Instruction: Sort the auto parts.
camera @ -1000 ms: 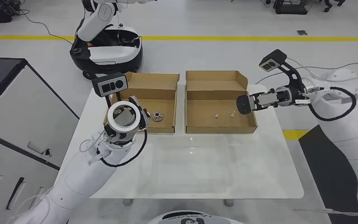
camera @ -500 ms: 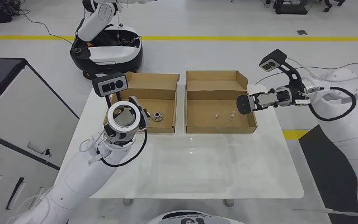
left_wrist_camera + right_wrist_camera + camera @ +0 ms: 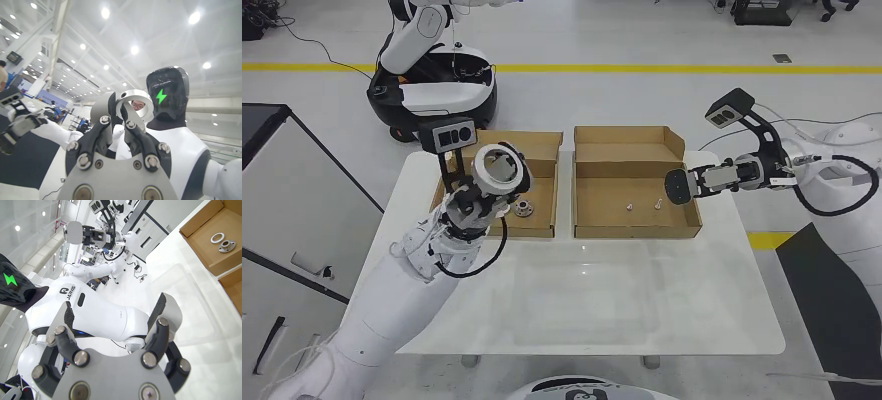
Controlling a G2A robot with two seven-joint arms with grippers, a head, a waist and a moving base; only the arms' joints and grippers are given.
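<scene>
What my left gripper (image 3: 117, 103) holds: the metal ring (image 3: 138, 93), nipped by its wall with one finger inside the hole and one outside, jaws nearly together.
Hidden on the ring: the stretch of wall between my fingers; the inner finger also crosses part of the hole.
Left arm pose: the forearm comes up from 7 o'clock of the table (image 3: 742, 320), the wrist bent so the gripper points up toward my head. In the top view the ring faces the camera above the far part of the left box (image 3: 542, 150), clear of the table.
Covered by that arm: the 9 o'clock side of the left box's floor in the top view.
Left box contents: a flange (image 3: 226, 246) with a flat washer (image 3: 217, 237) just beside it; the box sits at 11 o'clock on the table.
My right gripper (image 3: 115, 302): spread wide, nothing between the ribbed pads.
Right arm pose: stretched in from 3 o'clock about level, the gripper pointing to 9 o'clock at the right wall of the right box (image 3: 632, 160); touching or not, I cannot tell.
Right box contents: two small bolts (image 3: 628, 208) side by side on the floor, too small to make out further; the box sits at 1 o'clock, just beside the left one.
Faint clear tray (image 3: 191, 289): on the table at 6 o'clock of the boxes, its edges hard to trace.
</scene>
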